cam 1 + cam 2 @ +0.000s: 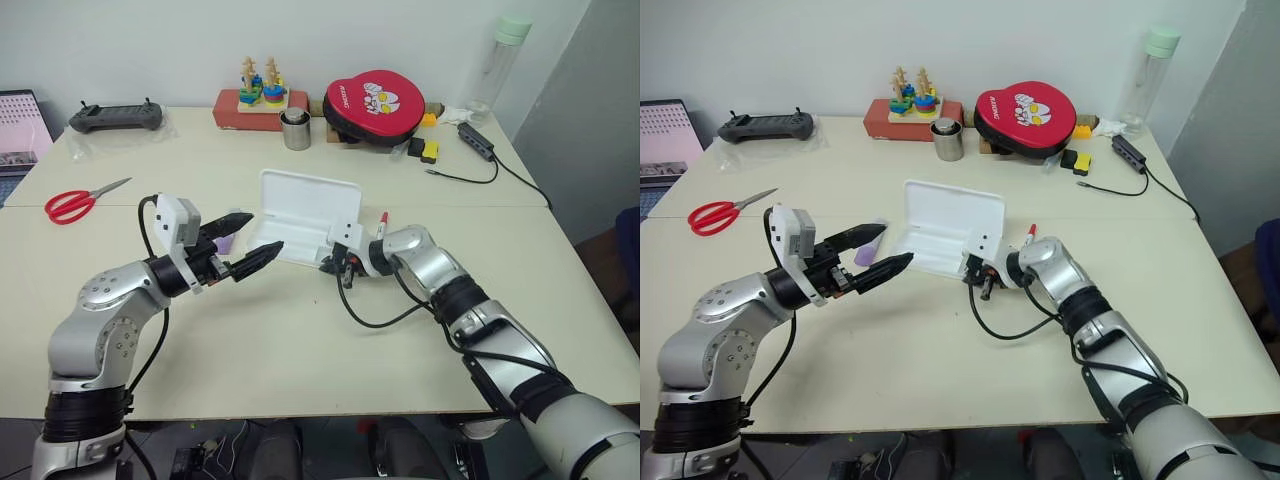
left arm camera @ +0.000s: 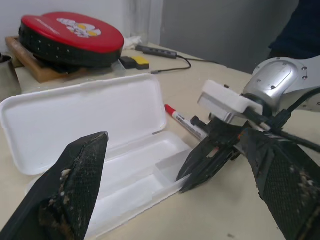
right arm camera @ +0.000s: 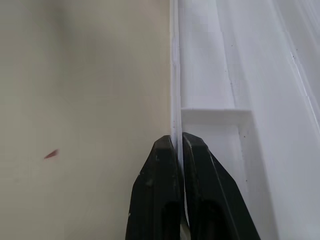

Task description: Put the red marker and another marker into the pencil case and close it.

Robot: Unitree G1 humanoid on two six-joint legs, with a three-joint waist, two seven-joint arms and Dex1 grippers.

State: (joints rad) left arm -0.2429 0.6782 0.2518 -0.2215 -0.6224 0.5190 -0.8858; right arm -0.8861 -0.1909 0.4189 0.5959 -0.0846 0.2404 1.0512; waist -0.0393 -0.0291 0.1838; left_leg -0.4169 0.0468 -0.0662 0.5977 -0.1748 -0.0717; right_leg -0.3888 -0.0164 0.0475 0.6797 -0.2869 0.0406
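Pencil case (image 1: 305, 217), a flat white plastic box, lies open in the middle of the beige table (image 1: 300, 330), its lid raised on the far side and its moulded tray empty. Right gripper (image 3: 178, 142) has its two black fingers pinched together on the near rim of the tray at the case's right end. Just beside the case on the right, behind the right wrist, lies the red marker (image 2: 184, 121), a slim white pen with its red cap pointing away from the robot. On the left of the case, the lilac marker (image 1: 869, 246) rests on the table, partly hidden by the left gripper (image 1: 246, 242), whose fingers are spread wide in the air, holding nothing. Further out, red-handled scissors (image 1: 78, 202) lie at the left. Along the far edge stand a round red zip pouch (image 1: 375, 102), a metal cup (image 1: 296, 130), a wooden stacking toy (image 1: 262, 86) and a grey controller (image 1: 116, 117).
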